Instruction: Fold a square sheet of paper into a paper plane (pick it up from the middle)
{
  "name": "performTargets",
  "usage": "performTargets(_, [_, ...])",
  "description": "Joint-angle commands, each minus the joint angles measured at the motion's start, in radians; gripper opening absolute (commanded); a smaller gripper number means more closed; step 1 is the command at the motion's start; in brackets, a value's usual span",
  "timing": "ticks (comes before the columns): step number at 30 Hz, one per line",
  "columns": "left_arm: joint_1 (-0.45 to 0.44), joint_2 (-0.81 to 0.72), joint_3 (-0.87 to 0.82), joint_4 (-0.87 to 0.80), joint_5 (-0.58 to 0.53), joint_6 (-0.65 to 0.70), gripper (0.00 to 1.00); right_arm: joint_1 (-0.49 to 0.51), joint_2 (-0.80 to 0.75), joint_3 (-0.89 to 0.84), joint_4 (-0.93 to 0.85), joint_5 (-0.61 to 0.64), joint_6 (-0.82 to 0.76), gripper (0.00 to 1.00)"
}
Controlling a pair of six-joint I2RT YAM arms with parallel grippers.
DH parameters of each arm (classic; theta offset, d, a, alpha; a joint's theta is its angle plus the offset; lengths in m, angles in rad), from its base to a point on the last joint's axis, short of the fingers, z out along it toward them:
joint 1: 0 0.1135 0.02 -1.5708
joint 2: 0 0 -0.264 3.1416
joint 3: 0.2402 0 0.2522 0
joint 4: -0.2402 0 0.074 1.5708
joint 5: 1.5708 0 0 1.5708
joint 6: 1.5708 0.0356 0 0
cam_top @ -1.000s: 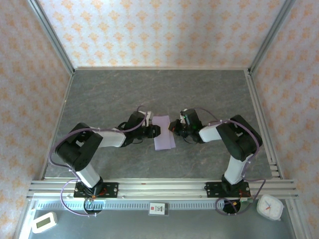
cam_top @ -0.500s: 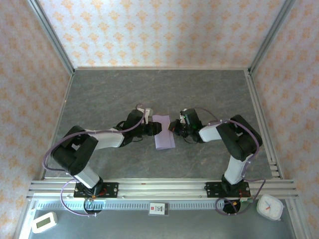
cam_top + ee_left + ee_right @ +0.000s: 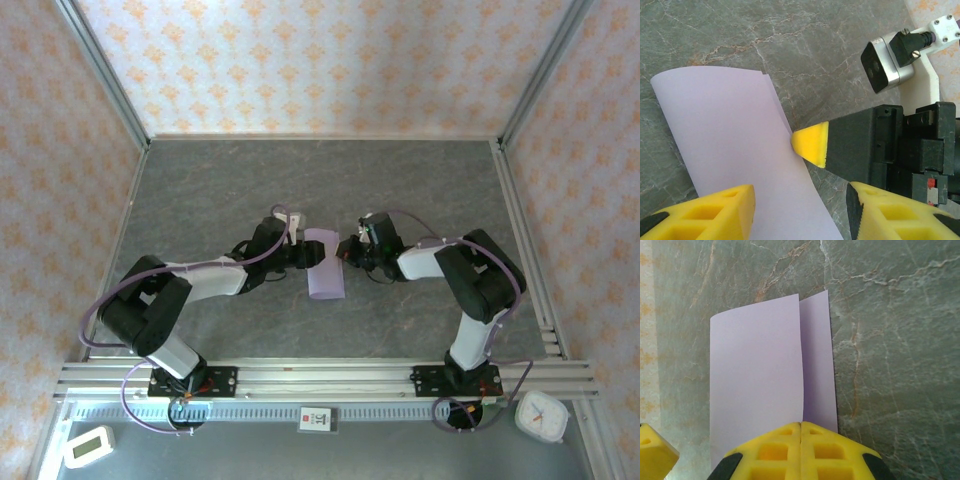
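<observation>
1. Top view: the folded paper (image 3: 325,272) sits mid-table (image 3: 420,190), with the left claw (image 3: 311,255) at its left edge and the right claw (image 3: 346,254) at its right. A second ago it looked wider and lay further right. Now it looks narrower, its near end curls, and the left arm has reached further in.
2. Left wrist: the left claw's fingers (image 3: 715,212) stand apart, either side of the paper (image 3: 730,130), not pinching it. The right claw's yellow tip (image 3: 812,145) meets the paper's edge.
3. Right wrist: the right claw (image 3: 801,427) is pressed together, clamped on the paper's edge. Two layers show, the upper one bowed.
</observation>
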Motion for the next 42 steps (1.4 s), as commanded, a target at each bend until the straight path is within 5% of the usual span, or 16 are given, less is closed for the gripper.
performTargets(1, [0.016, 0.001, 0.023, -0.022, -0.016, 0.023, 0.54, -0.016, -0.026, 0.019, -0.019, 0.026, -0.023, 0.00])
performTargets(42, [0.016, 0.118, 0.031, 0.041, 0.033, 0.038, 0.47, -0.027, 0.098, -0.068, 0.081, 0.015, 0.003, 0.00])
